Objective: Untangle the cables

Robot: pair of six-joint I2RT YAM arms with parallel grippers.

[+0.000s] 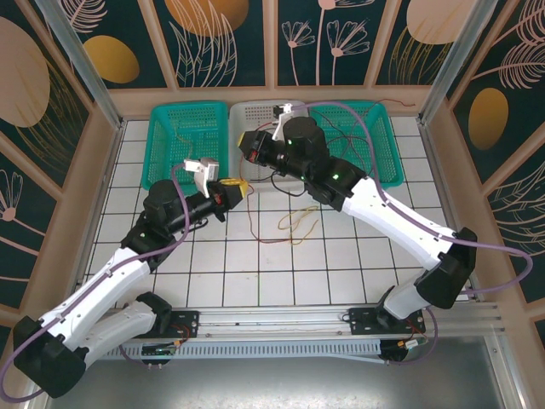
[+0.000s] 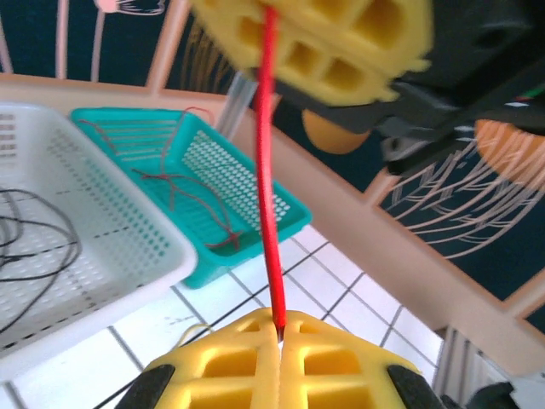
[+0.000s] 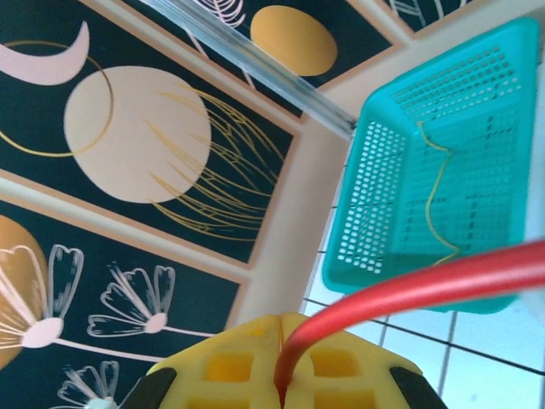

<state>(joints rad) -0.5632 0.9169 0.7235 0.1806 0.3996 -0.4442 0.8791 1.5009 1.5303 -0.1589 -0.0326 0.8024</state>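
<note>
A red cable (image 2: 271, 170) runs taut between my two grippers above the tiled floor. My left gripper (image 2: 279, 331) is shut on its lower end, and my right gripper (image 3: 281, 388) is shut on the same cable (image 3: 409, 285), which curves off to the right. Seen from above, the left gripper (image 1: 238, 187) and the right gripper (image 1: 248, 141) are close together near the white basket. The rest of the red cable (image 1: 253, 223) hangs down to the floor beside a looped yellow cable (image 1: 299, 223). A black cable (image 1: 282, 182) lies under the right arm.
Three baskets line the back wall: a teal basket (image 1: 170, 146) holding a yellow cable (image 3: 433, 192), a white basket (image 2: 102, 230) with black cables (image 2: 38, 247), and a teal basket (image 2: 247, 200) with red cables (image 2: 183, 183). Wooden walls enclose the floor.
</note>
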